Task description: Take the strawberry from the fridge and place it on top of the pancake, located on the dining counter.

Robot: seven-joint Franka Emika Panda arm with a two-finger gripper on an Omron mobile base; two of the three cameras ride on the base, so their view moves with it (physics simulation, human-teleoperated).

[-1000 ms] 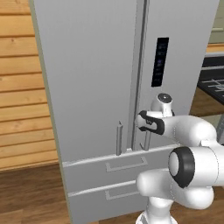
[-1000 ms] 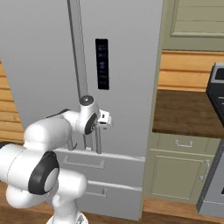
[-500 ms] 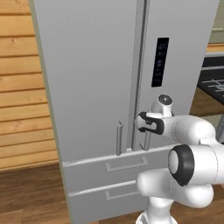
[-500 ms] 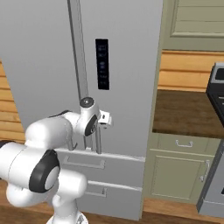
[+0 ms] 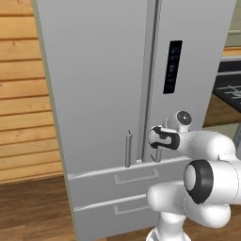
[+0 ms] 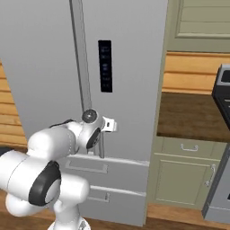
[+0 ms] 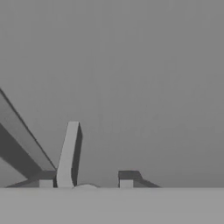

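A: Where's the end effector at the moment?

B: Right at the upper part of the right door's vertical bar handle. From the left base view the dark fingers look open around that bar, high up, well above the upper drawer. The right base view agrees: the end effector sits on the handle beside the seam between the two upper doors.

A: So it's clenched on the handle?

B: Not yet, by my reading. The hand view is mostly flat grey door, with the handle bar standing up between two open fingertips, so it confirms that the handle is between the fingers but not gripped.

A: And the fridge itself?

B: Both upper doors are shut, and so are the drawers. The left door's handle is untouched.

A: Then where's the strawberry?

B: Presumably inside, behind those doors; nothing red is visible. I see neither the dining counter nor the pancake either.

A: Which step is this, then?

B: The very first one: opening the fridge. The next move, I'd judge, is closing the fingers on the handle, then pulling it outward in an arc around the door's right-hand hinge, keeping the grip firm so the fingers don't slide off the bar.
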